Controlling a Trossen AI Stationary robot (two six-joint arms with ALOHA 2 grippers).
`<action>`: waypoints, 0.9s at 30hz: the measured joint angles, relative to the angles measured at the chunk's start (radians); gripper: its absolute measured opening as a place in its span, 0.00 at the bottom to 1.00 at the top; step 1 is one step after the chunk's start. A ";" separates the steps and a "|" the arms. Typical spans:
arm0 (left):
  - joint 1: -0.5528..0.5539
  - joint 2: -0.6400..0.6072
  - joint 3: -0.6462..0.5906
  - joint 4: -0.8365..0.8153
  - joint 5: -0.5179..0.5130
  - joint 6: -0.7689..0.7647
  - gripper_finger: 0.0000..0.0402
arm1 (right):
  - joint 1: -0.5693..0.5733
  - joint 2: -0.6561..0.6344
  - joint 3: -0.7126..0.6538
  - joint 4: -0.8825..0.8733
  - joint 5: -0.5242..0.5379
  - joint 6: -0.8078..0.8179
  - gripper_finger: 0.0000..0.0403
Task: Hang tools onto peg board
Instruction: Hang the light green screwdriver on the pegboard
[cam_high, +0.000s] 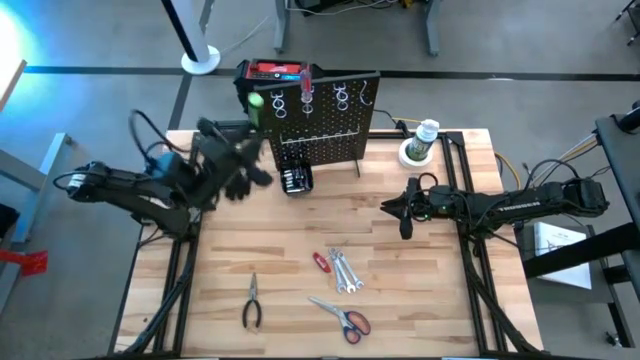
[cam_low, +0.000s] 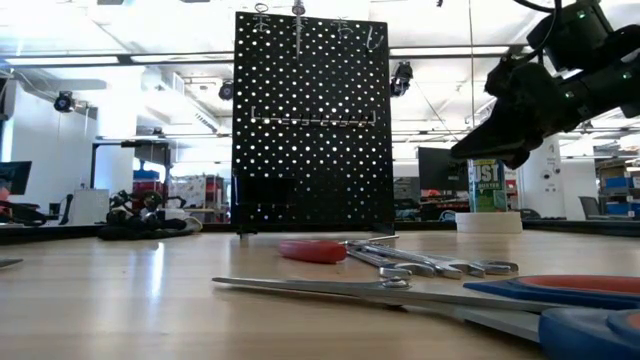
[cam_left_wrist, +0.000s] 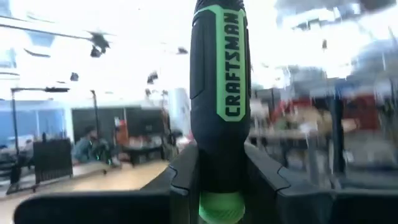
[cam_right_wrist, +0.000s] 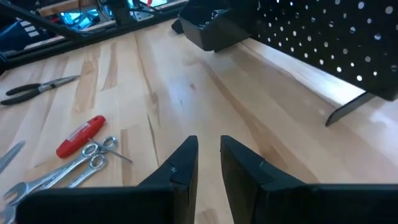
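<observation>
Left wrist view: I'm seeing my left fingers (cam_left_wrist: 186, 177) clamping a green-handled screwdriver (cam_left_wrist: 221, 93), upright at frame centre. High view: it's sitting upper left, beside the peg board (cam_high: 318, 118). My right fingers (cam_right_wrist: 180, 168) are standing slightly parted, gripping nothing, over the desk (cam_right_wrist: 186, 93).

Overhead looks straight down; low camera looks level; both share the peg board (cam_high: 322, 118).

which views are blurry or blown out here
Left wrist view: background washed out and smeared, only the green screwdriver sharp. Low view: scissors up close are out of focus, bright ceiling lights behind the peg board. High view: blue glare at the left edge.
</observation>
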 joint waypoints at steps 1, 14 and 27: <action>0.020 -0.003 0.000 0.029 0.031 0.000 0.17 | 0.000 0.000 0.000 -0.007 0.000 0.008 0.13; 0.294 0.004 0.015 0.150 0.299 -0.190 0.17 | 0.000 0.000 0.000 -0.029 0.000 0.015 0.10; 0.389 0.127 0.277 -0.107 0.395 -0.252 0.17 | -0.001 0.000 0.000 -0.034 0.036 0.015 0.07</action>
